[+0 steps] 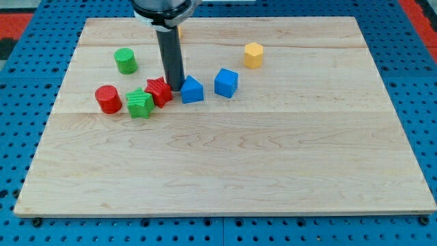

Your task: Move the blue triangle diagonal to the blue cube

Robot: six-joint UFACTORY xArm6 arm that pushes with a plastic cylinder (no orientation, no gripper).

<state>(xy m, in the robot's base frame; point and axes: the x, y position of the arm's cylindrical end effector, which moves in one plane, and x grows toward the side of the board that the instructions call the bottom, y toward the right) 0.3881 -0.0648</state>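
The blue triangle (192, 90) lies on the wooden board (225, 164) just above the board's middle, left of centre. The blue cube (226, 83) sits a short way to its right and slightly higher, with a small gap between them. My tip (175, 89) stands at the blue triangle's left side, touching or nearly touching it, between the triangle and the red star (159, 91). The dark rod rises from there to the view's top.
A green star (140, 103) touches the red star's left. A red cylinder (108, 99) lies further left. A green cylinder (125, 61) is at upper left. A yellow hexagonal block (253, 55) is at upper right of the cube.
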